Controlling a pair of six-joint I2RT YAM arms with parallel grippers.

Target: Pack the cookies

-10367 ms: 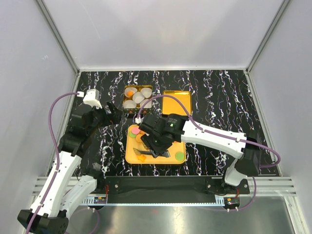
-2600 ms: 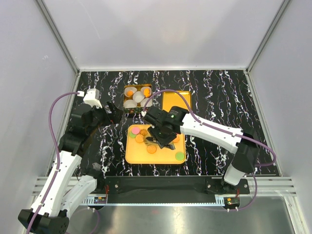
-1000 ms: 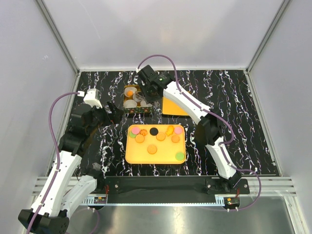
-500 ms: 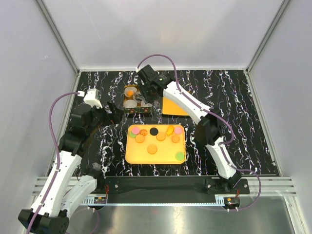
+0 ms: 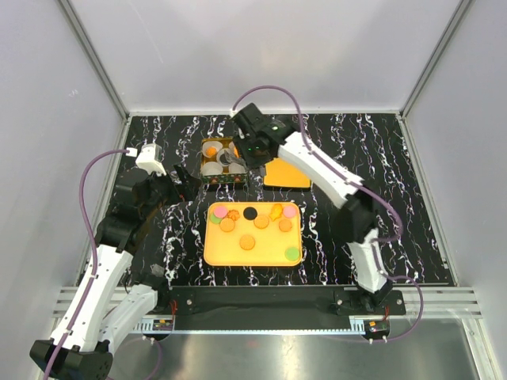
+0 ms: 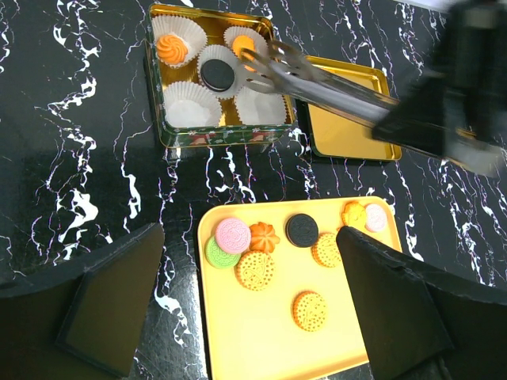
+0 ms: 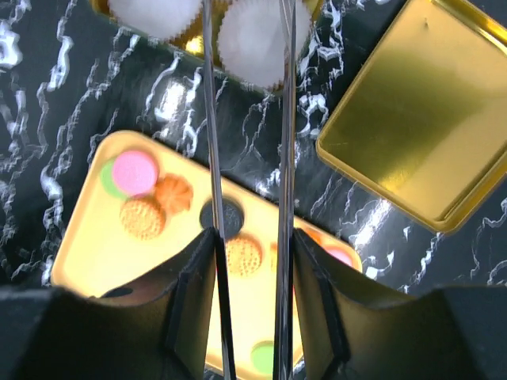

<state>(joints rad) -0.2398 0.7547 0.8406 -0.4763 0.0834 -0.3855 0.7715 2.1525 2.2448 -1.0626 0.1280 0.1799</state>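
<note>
Several cookies lie on the yellow tray [image 5: 238, 255]: pink [image 6: 233, 235], green [image 6: 214, 255], black [image 6: 302, 229] and dotted orange discs [image 6: 310, 310]. The gold tin [image 6: 155, 87] holds white paper cups; one has a black cookie [image 6: 216, 74] and two have orange cookies [image 6: 172, 49]. My right gripper [image 5: 255, 152] is shut on metal tongs [image 6: 317, 79], whose tips hang over the tin's rear right cup. The tong arms [image 7: 287, 119] stand apart. My left gripper [image 6: 253, 317] is open and empty, above the bare table to the tray's left.
The tin's gold lid [image 5: 287, 170] lies open side up to the right of the tin, also in the right wrist view [image 7: 412, 119]. Black marbled table [image 5: 380, 190] lies all round, with grey walls at its edges.
My right arm carried the tongs from the tray up to the tin, then over the last half second shifted slightly right. My left arm has not moved.
</note>
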